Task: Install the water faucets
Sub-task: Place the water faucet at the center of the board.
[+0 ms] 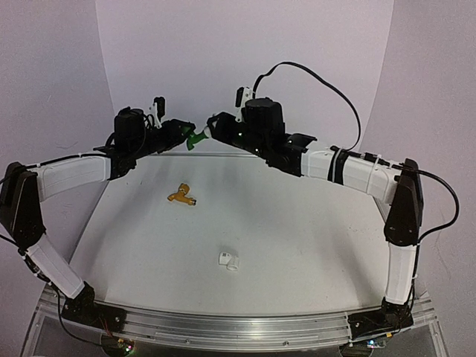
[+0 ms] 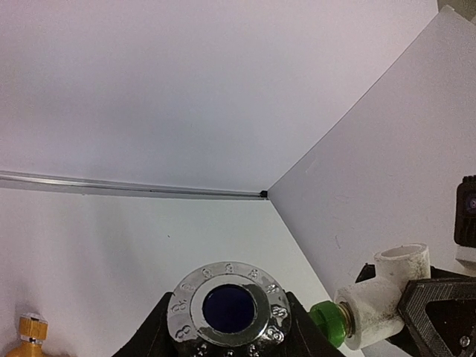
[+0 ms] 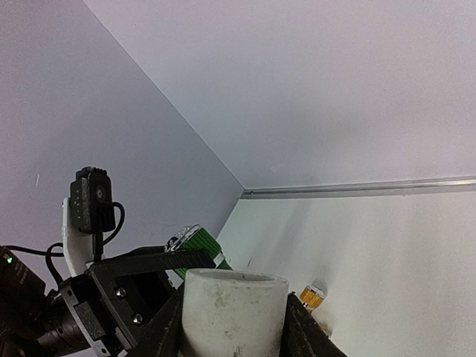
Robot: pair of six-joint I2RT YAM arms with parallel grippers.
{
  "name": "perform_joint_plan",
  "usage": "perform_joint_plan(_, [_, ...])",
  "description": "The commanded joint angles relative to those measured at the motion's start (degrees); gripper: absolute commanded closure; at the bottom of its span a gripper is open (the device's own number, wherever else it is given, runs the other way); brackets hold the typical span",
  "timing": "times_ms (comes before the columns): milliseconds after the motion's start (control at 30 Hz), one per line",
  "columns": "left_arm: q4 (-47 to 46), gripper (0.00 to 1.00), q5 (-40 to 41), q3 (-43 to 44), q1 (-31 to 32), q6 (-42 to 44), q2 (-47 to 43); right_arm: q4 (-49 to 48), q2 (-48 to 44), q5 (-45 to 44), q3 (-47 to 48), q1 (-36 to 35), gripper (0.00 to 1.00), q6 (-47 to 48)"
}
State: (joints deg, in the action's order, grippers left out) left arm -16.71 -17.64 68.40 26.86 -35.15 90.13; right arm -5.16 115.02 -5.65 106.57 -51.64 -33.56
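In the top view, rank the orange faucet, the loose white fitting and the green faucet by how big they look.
1. Orange faucet.
2. Loose white fitting, clearly smaller.
Unranked: green faucet. It is mostly hidden and only a small green bit shows, so its size can't be compared fairly.

Green for one faucet (image 1: 195, 137), silver knob (image 2: 229, 309) with blue centre; orange-yellow for the other faucet (image 1: 183, 196); white for loose pipe fitting (image 1: 229, 260) and worktop (image 1: 297, 223).
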Motion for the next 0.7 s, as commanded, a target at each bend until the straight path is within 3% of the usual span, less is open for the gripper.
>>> perform_joint_plan(0, [-11.6, 1.0, -9.1, 1.2, 6.4, 2.4, -5.4, 5.2, 0.9, 3.4, 2.2, -0.8, 1.0, -6.3])
perform_joint_plan(300, [-13.0, 1.0, -8.0, 1.2, 7.2, 4.4, -5.9, 9.2, 1.0, 5.1, 4.0, -0.7, 1.0, -10.9])
perform_joint_plan(500, [-16.9, 1.0, -5.3, -0.7, 8.6, 4.9, -6.5, 8.1, 1.3, 9.2, 3.4, 0.7, 1.0, -20.0])
perform_joint_plan(667, [-14.8, 1.0, 7.2, -3.6, 8.8, 0.3, -8.3, 4.9, -1.8, 6.5, -2.4, 2.4, 1.0, -23.1])
